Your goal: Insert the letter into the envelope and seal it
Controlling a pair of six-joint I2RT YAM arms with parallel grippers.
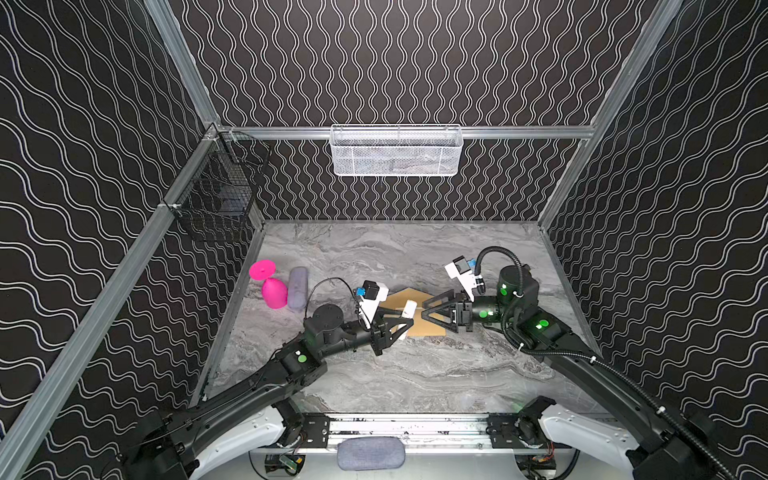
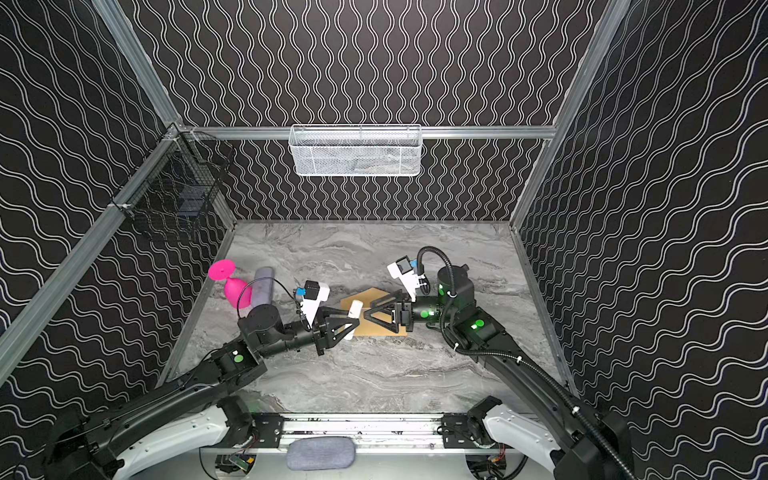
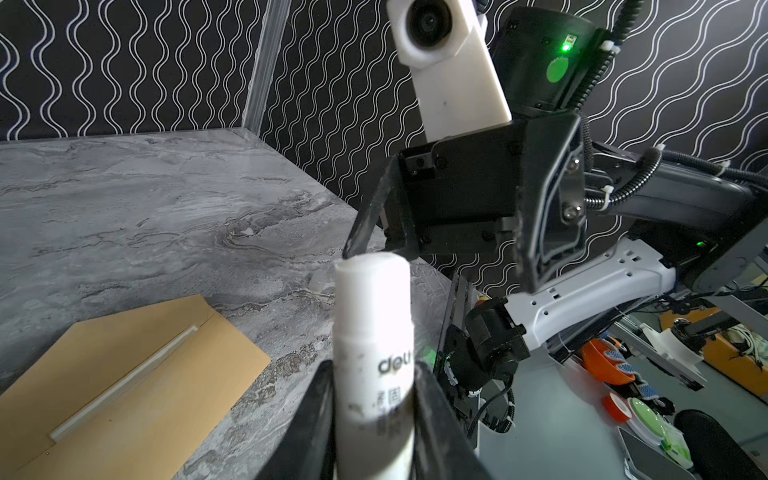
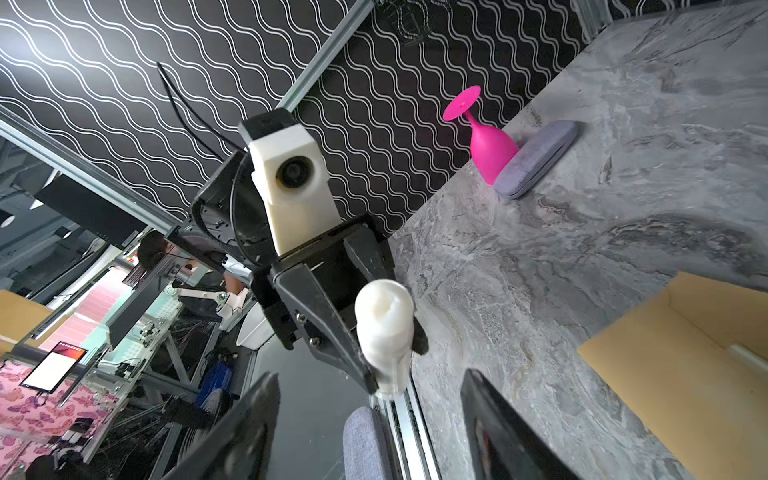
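The left gripper [image 3: 374, 415] is clamped on a white cylindrical glue stick [image 3: 373, 324], its tip directed at the right gripper [image 4: 370, 376], whose jaws are spread wide and hold nothing. The long kraft-brown paper envelope [image 1: 419, 329] is laid flat on the grey marbled table [image 1: 395, 374], below and between both grippers.

Envelope [image 1: 397, 300] lies flat at the centre of the table [image 1: 415, 374], flap pointing far. The left gripper [image 1: 406, 325], on the left, has the glue stick [image 1: 409, 309] clamped between its jaws, raised over the envelope's left half. The right gripper [image 1: 424, 308] is over the right half, tips facing the stick and near it. Far left on the table: goblet [image 1: 274, 293] inverted, case [image 1: 298, 289] just beside it on the right. Mesh basket [image 1: 395, 151] on far wall, wire basket [image 1: 220, 195] on left wall. Cushion [image 1: 370, 453] lies before the near edge.
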